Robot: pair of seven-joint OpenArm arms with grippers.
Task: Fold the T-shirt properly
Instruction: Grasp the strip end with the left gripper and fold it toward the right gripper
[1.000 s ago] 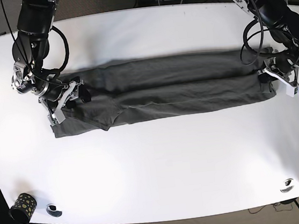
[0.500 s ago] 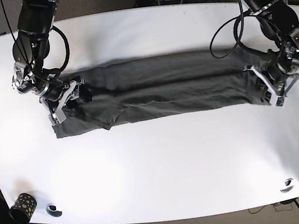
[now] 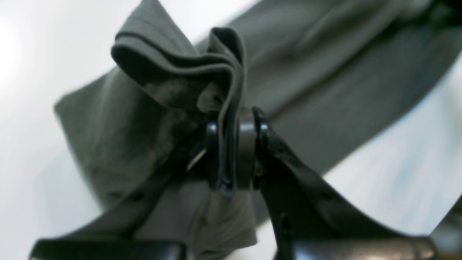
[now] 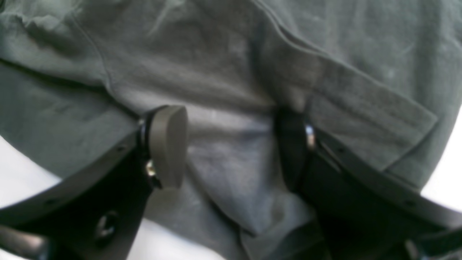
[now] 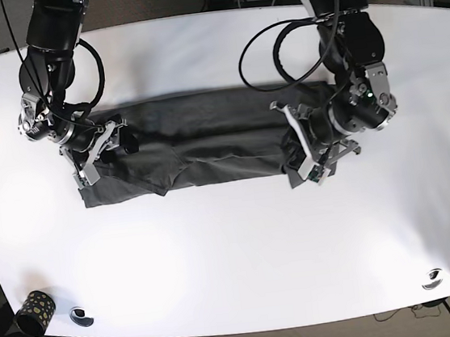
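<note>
Shirt: the dark grey cotton T-shirt lies as a long folded band across the middle of the white rectangular table, running side to side in the base view.

My left claw: my left gripper is pressed together on a bunched, doubled fold of the T-shirt's cloth; the wrist view shows the layers squeezed between the two black fingers, with a loop of hemmed edge standing up above the pinch.

Left claw's place: in the base view my left gripper sits over the table's middle right, and the shirt end it holds is turned back over the rest of the band.

My right claw: my right gripper is spread, one grey pad and one black finger resting against the cloth with a flat stretch of fabric between them; nothing is nipped.

Right claw's place: in the base view my right gripper lies on the shirt's opposite end, near the sleeve.

Sleeve: a hemmed sleeve edge shows just beside my right claw's black finger.

Table corners: a black cup with yellow dots stands at one near corner, well apart from the shirt.
</note>
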